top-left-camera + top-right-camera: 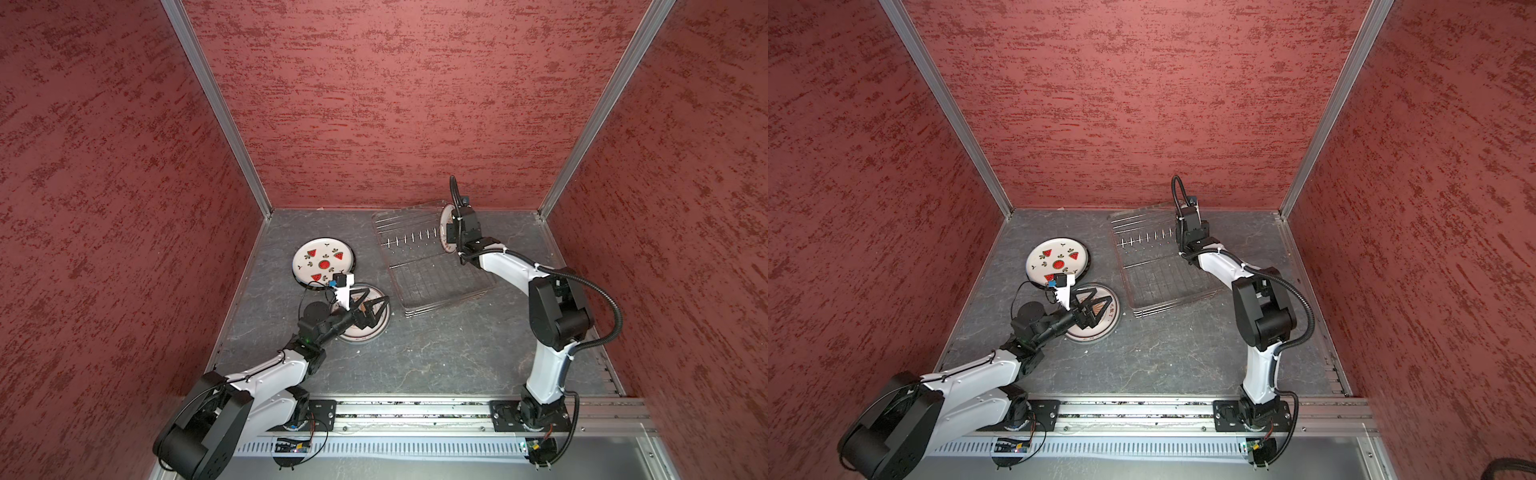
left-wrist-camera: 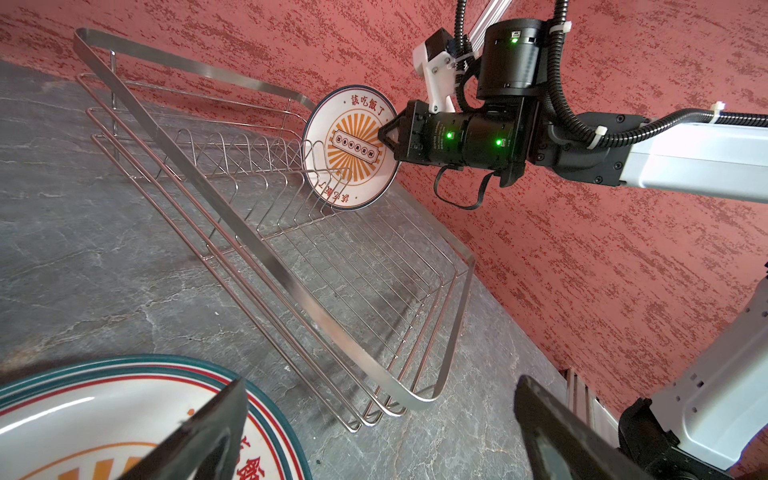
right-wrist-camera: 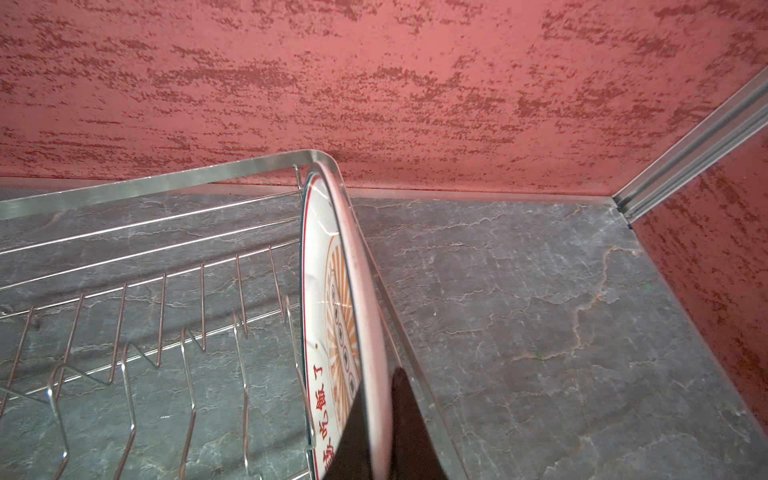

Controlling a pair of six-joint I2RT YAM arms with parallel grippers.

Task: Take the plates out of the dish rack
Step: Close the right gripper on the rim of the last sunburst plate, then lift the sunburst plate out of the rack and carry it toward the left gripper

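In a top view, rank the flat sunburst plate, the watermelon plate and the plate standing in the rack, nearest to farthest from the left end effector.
1. flat sunburst plate: directly beneath the open left end effector.
2. watermelon plate: on the table, just beyond it, to the left.
3. upright sunburst plate: at the dish rack's far right end.

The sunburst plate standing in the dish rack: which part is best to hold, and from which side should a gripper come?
Its rim on the robot's side, approached edge-on with one finger on each face. The sunburst plate stands on edge in the dish rack, its lower part caged by wire. The right gripper is shut there.
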